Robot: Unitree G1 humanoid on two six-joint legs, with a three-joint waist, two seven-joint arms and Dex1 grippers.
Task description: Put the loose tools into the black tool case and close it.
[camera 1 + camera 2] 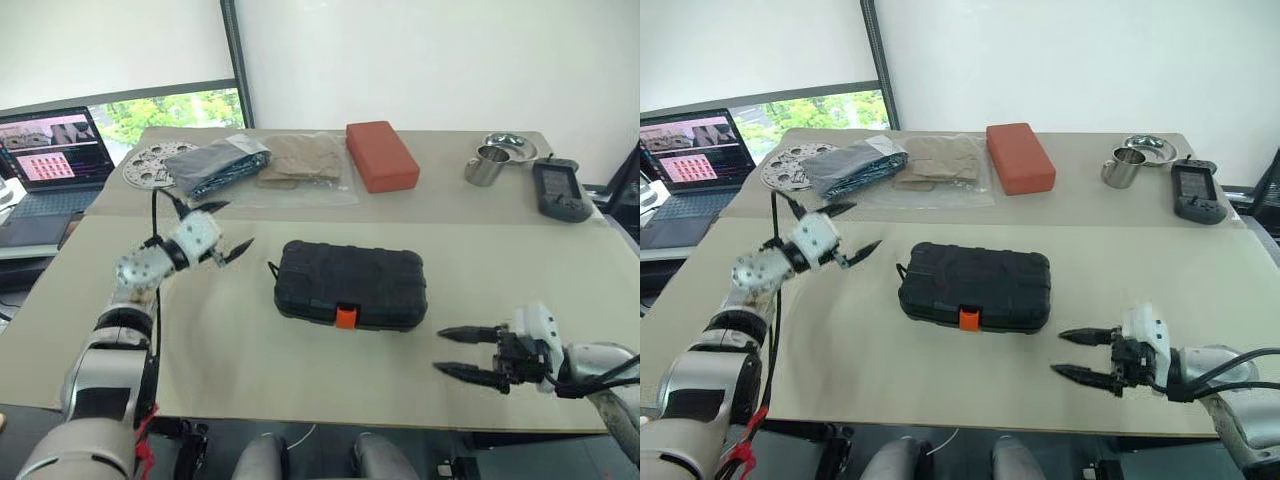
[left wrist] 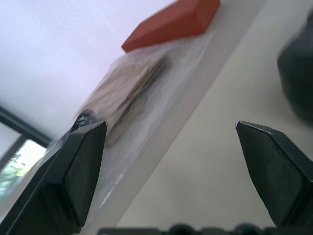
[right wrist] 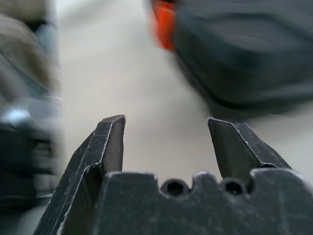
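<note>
Right pincer (image 1: 452,352), gaping empty, is hovering at four o'clock of the closed black ribbed plastic tool case (image 1: 350,283); left pincer (image 1: 228,228), spread wide, is hovering at ten o'clock.

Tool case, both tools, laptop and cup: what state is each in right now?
Black tool case: shut, orange latch facing the robot.
Left tool: open, empty.
Right tool: open, empty.
Laptop: open, screen lit.
Steel cup: upright.

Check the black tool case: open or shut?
Shut: the black tool case lies flat, lid down, orange latch at its front edge.
</note>
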